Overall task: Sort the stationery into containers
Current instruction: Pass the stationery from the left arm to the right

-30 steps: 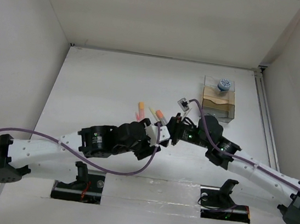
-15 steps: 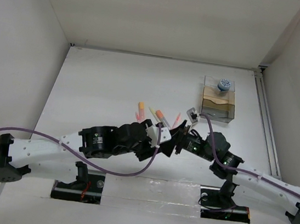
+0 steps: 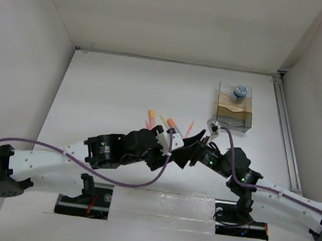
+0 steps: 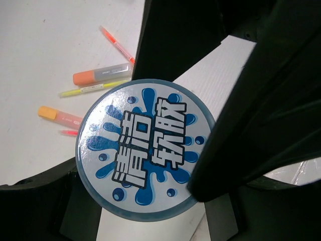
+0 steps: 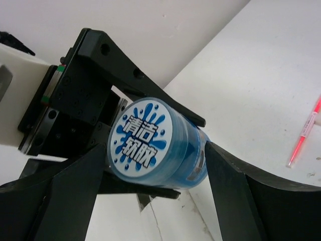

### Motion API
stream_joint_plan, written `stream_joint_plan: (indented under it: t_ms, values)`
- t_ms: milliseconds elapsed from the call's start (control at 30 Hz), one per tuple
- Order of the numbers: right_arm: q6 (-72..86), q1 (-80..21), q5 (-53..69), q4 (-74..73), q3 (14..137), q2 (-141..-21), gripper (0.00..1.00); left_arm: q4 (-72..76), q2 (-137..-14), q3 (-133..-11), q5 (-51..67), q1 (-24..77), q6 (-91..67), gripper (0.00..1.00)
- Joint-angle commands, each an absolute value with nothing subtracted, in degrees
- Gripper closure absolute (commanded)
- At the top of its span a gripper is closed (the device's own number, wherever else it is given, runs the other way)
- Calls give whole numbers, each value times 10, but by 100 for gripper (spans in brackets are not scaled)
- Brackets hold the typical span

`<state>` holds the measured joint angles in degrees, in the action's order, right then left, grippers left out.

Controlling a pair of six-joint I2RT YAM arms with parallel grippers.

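The blue-and-white tub (image 5: 145,143) hangs above mid-bench (image 3: 111,90), clamped in the left tool (image 3: 173,140). The right tool (image 5: 155,153) straddles it, but whether it grips is unclear. Pens (image 3: 150,118) lie just beyond. The organizer box (image 3: 233,115) stands far right.

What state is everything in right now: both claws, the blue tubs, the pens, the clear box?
Left gripper: shut on the printed tub.
Right gripper: open, fingers flanking that tub.
Printed tub: held, off the table.
Organizer: upright, open top.
Second tub: resting in the organizer's far end.
Pens and markers: lying loose on the table.
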<state>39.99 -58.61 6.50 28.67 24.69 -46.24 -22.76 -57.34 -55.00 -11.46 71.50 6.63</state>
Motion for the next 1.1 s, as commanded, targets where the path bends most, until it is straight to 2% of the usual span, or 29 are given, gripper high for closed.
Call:
stream_joint_plan:
  t_ms: [0, 133, 233, 400, 733, 900, 967, 1067]
  values:
    - [380, -631, 113, 288, 282, -483, 14, -138, -570, -569, -125, 703, 65, 100]
    - [374, -651, 99, 288, 303, -515, 15, -138, -570, -569, -114, 703, 70, 100]
    - [369, -666, 93, 288, 303, -543, 23, -138, -564, -569, -114, 703, 70, 100]
    - [357, -671, 120, 265, 325, -597, 23, -138, -547, -563, -120, 703, 76, 100]
    - [350, -697, 222, 281, 351, -671, 13, -143, -547, -563, -133, 703, 82, 100]
    - [372, -697, 272, 308, 357, -677, 12, -155, -562, -563, -143, 703, 82, 100]
    - [365, -697, 266, 266, 372, -671, 12, -160, -569, -563, -143, 703, 82, 100]
    - [353, -697, 241, 227, 378, -671, 21, -165, -577, -570, -143, 703, 82, 100]
